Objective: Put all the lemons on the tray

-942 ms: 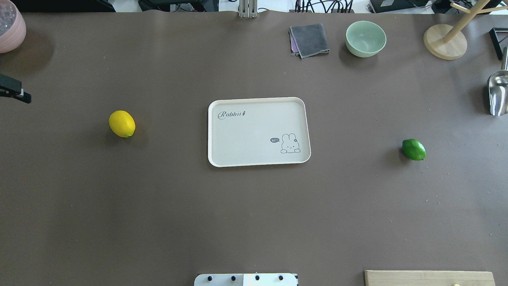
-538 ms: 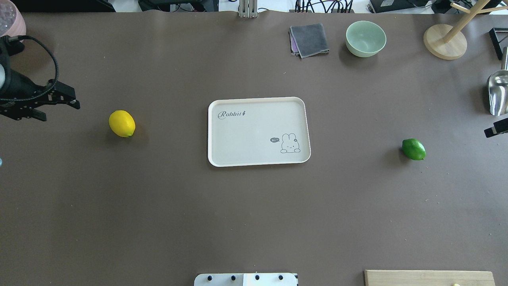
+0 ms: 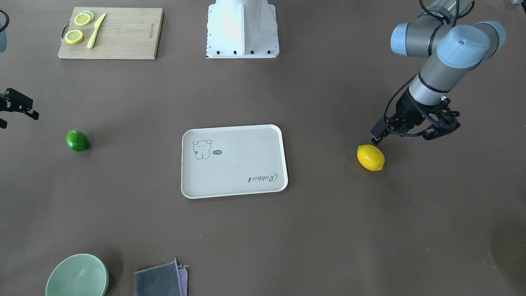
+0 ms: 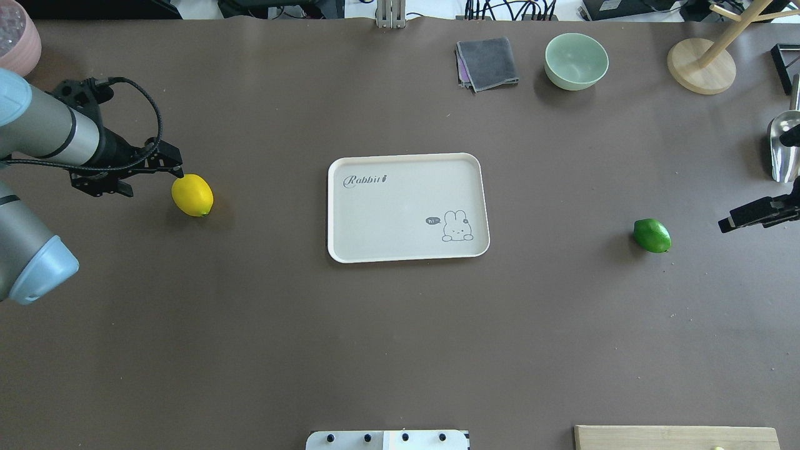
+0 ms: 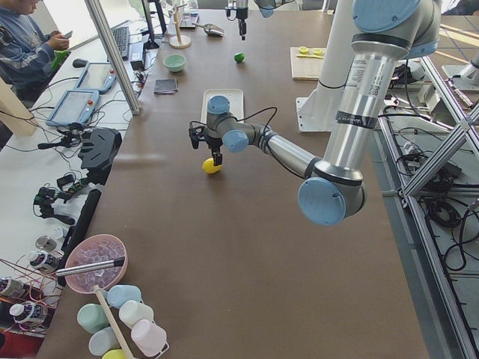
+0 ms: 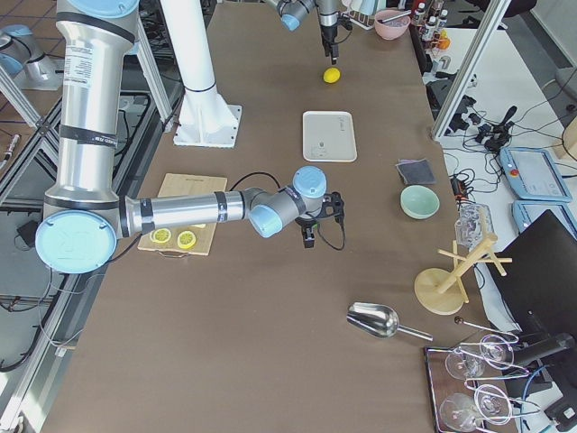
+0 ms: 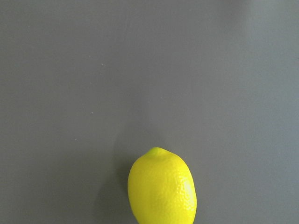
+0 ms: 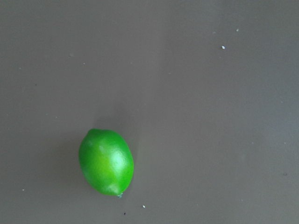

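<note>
The yellow lemon (image 4: 192,195) and green lemon (image 4: 652,235) were off the tray (image 4: 406,200). The left gripper (image 4: 152,181) had its jaws wide; so did the right gripper.

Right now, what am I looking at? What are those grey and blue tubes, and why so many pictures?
Those tubes are two robot arms at a brown table, each ending in a two-finger gripper. Six cameras show one moment: one above the robot, one facing it, one at each table end, one on each wrist (the fruit close-ups). On the table lie a yellow lemon, a green lemon and, between them, an off-white tray with nothing on it. The left gripper hovers open beside the yellow lemon; the right gripper, also open, is near the green one. Neither holds anything. A bowl, cloth and cutting board sit near the edges.
</note>
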`<state>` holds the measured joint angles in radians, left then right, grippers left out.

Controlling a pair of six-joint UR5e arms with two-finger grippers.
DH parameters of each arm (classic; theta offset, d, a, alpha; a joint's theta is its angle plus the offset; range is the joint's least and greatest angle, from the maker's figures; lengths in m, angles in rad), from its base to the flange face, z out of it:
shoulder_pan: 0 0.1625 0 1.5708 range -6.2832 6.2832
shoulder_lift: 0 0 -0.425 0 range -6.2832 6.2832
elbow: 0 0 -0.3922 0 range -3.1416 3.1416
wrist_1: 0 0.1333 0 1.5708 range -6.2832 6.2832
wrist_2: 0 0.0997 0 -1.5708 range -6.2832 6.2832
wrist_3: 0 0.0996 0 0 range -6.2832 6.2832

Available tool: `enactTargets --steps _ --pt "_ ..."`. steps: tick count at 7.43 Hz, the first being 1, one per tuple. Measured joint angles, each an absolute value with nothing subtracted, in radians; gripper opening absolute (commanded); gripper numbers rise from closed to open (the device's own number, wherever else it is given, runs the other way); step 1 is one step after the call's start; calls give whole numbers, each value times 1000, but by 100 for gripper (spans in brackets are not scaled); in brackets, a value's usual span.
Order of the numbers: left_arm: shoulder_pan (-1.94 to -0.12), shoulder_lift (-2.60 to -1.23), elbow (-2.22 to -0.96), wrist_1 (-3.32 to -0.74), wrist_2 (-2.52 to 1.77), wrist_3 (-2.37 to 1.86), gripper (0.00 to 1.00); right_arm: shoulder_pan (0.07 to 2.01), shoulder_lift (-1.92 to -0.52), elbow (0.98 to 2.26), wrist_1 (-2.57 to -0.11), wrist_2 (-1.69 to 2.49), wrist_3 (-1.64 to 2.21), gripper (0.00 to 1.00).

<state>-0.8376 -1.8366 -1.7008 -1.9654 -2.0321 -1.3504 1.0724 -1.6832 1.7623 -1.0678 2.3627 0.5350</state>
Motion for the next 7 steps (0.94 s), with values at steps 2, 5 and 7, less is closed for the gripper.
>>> enactTargets --steps 2,5,7 --pt "-825 -1847 -1647 -2011 -2019 -1360 97 1029 -1666 1760 -1069 2350 540 100" --pt "-809 -1851 -1600 -2058 -2000 -1363 88 986 -1651 1752 -1070 2341 555 100" --pt "-801 -1853 -1578 -2083 -1989 -1364 46 958 -1638 1749 -1073 2325 570 99"
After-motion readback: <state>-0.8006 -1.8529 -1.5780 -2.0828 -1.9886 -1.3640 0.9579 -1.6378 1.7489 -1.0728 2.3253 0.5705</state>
